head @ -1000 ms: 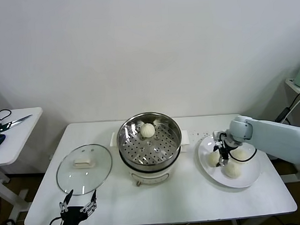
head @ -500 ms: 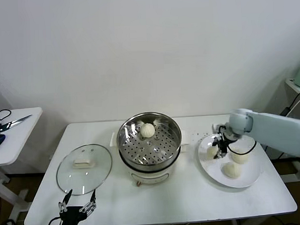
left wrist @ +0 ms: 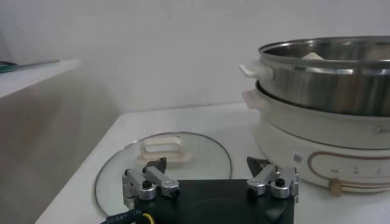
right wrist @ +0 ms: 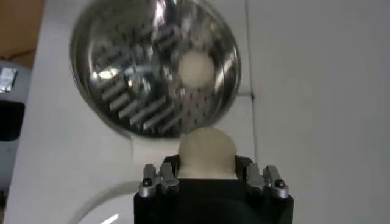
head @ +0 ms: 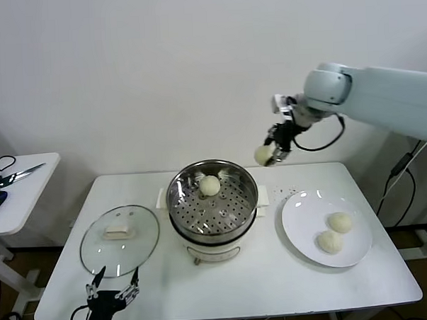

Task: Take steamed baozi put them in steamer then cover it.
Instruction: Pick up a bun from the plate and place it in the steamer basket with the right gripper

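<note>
My right gripper (head: 270,150) is shut on a steamed baozi (head: 263,155) and holds it in the air, above and to the right of the steamer (head: 213,206). In the right wrist view the baozi (right wrist: 206,152) sits between the jaws, with the steamer (right wrist: 116,73) below. One baozi (head: 210,185) lies on the steamer's perforated tray; it also shows in the right wrist view (right wrist: 195,67). Two baozi (head: 339,222) (head: 330,241) lie on the white plate (head: 301,227). The cover (head: 120,239) lies flat on the table left of the steamer. My left gripper (head: 111,290) is open at the front edge, near the cover (left wrist: 201,161).
A white side table (head: 20,193) at the left holds scissors (head: 16,176). The wall stands close behind the table. A cable hangs at the right. The table's front edge (head: 276,302) runs below the steamer.
My right gripper has taken a baozi from the plate and risen up and to the left toward the steamer. Two baozi are left on the plate. The left arm has not moved.
</note>
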